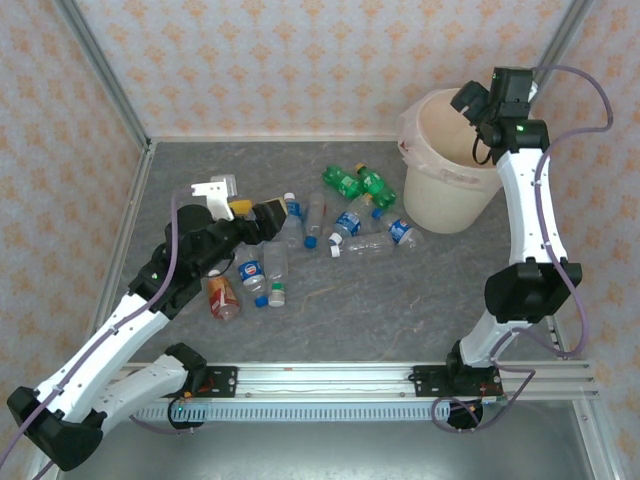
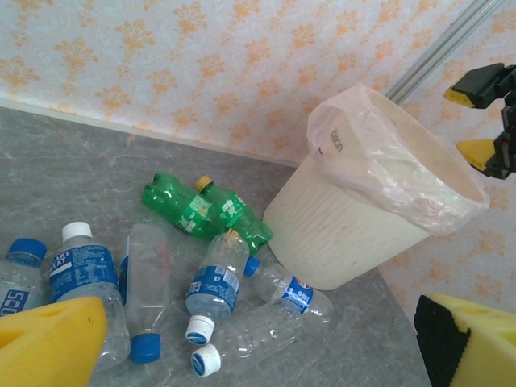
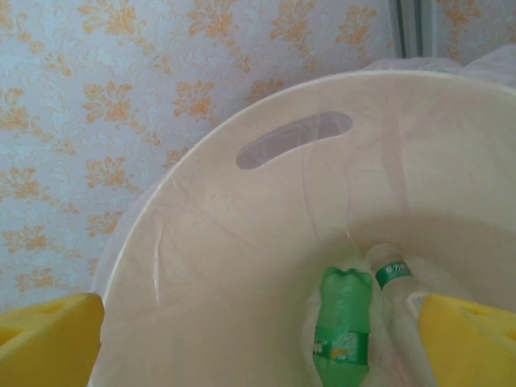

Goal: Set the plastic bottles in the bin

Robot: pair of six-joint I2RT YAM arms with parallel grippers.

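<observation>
Gaping wide and empty over the bin [image 1: 445, 205] (a green bottle [image 3: 343, 318] lies inside), the right gripper [image 1: 469, 99] could snag the thin liner [image 2: 379, 145] pulling out, while the left gripper [image 2: 258, 347], equally wide, might scatter the loose bottles [image 1: 345, 225] near it.

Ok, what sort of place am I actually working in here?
Probably a staged robot test cell, not a real room: wallpapered panels held in metal framing, a grey tabletop, and a mounting rail along its near edge.
</observation>
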